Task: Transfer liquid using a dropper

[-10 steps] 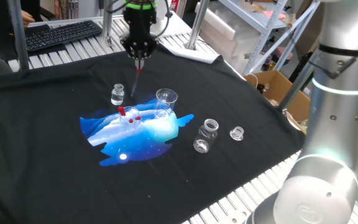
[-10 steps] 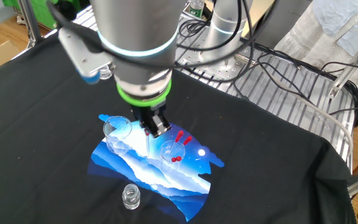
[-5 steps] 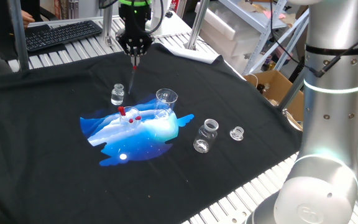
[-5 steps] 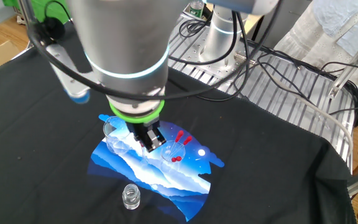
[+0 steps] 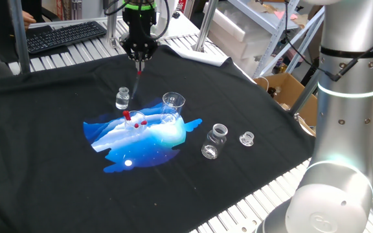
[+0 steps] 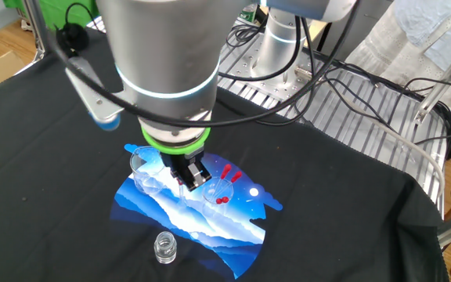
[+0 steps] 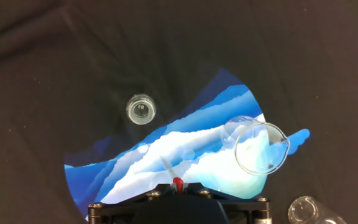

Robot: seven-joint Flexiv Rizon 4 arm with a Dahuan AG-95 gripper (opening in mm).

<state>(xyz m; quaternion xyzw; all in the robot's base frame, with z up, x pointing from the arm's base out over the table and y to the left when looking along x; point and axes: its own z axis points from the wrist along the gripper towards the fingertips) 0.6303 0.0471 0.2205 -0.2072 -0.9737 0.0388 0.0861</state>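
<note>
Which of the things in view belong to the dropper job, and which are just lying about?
In the job: dropper, held in the hand; glass beaker; small vial, probably.
Lying about: keyboard; cardboard box; open jar and glass stopper, likely.

- Below the gripper (image 5: 138,62), a small vial (image 5: 122,98) and tall beaker (image 5: 172,107) stand near together.
- Black cloth (image 5: 44,181) at the frame's lower left lies open.

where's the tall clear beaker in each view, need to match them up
One fixed view: beaker just left of centre, at the blue print's upper right edge.
The other fixed view: beaker left of centre, at the print's left tip, partly behind the claw.
Hand view: beaker right of centre.
Shared landmark: the blue print.
</note>
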